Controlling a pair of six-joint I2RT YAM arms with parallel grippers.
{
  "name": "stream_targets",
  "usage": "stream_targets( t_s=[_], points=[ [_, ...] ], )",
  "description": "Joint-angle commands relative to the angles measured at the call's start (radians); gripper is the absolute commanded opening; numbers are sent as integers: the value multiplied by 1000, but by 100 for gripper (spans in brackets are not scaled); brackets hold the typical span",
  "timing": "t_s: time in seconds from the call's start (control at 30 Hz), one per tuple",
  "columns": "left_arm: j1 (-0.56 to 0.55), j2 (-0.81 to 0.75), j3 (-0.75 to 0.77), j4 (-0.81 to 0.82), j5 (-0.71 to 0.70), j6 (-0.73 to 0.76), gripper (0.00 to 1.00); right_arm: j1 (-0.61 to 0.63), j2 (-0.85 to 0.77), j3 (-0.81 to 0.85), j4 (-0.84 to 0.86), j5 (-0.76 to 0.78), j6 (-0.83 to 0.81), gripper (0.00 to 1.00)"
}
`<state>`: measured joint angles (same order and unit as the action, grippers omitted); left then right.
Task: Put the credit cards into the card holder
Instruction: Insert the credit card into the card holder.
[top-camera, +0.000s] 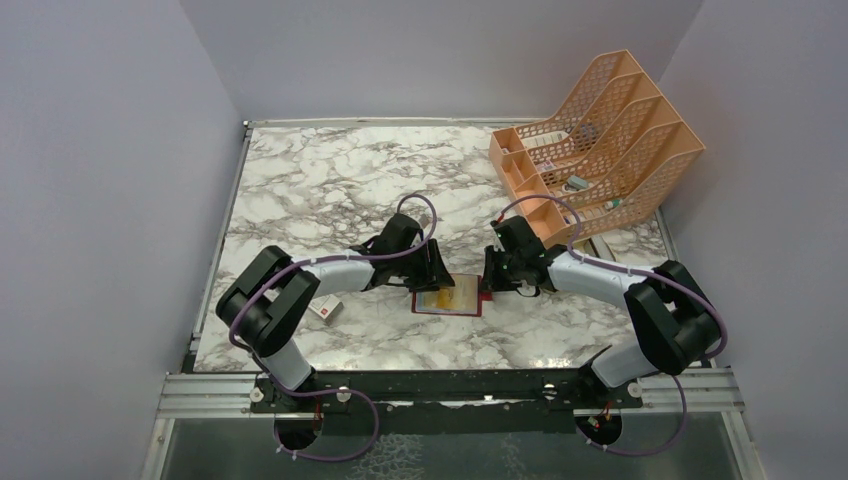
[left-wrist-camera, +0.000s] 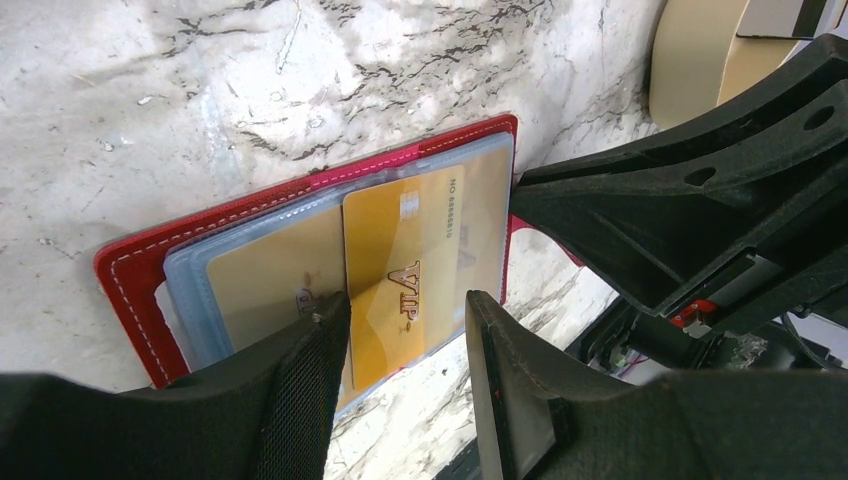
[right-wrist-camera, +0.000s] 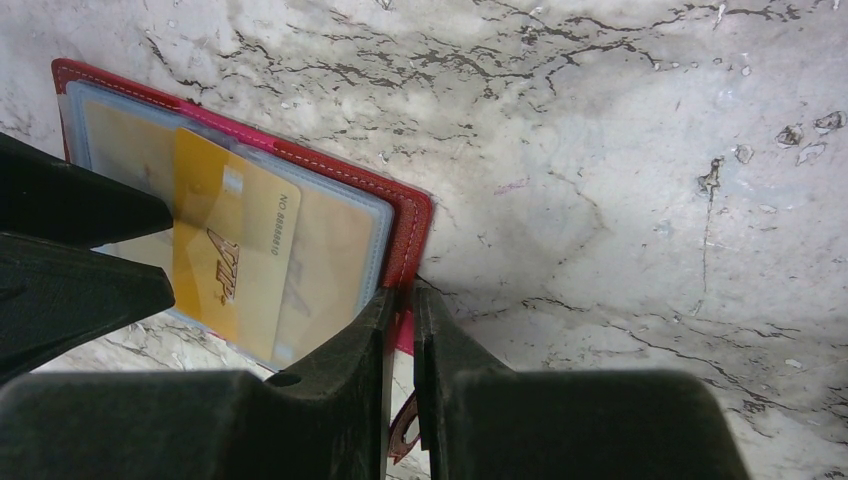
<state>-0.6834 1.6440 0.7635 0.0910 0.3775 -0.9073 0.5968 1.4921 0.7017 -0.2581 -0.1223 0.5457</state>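
Note:
The dark red card holder (top-camera: 449, 309) lies open on the marble table, its clear sleeves facing up. A gold-yellow credit card (left-wrist-camera: 410, 260) marked VIP lies partly inside a sleeve and shows in the right wrist view (right-wrist-camera: 225, 250) too. Another gold card (left-wrist-camera: 270, 280) sits under the clear plastic beside it. No blue card is in view. My left gripper (left-wrist-camera: 405, 305) is open over the near end of the VIP card, one fingertip (left-wrist-camera: 330, 310) at its edge. My right gripper (right-wrist-camera: 402, 295) is shut on the card holder's red edge (right-wrist-camera: 405, 215) and holds it against the table.
An orange mesh file rack (top-camera: 590, 150) stands at the back right. A small white box with a red mark (top-camera: 325, 308) lies left of the card holder, by the left arm. A beige tray (left-wrist-camera: 690, 60) sits beyond the right gripper.

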Motion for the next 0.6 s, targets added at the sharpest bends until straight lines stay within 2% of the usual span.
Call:
stream_targets(
  t_s=[0.0,0.57],
  points=[
    [-12,19,0,28,23,-12,49,9,-16,-20,16,-2,7,13],
    [-36,44,7,89,55,-54,49,9,-10,-16,17,-8,8,12]
  ],
)
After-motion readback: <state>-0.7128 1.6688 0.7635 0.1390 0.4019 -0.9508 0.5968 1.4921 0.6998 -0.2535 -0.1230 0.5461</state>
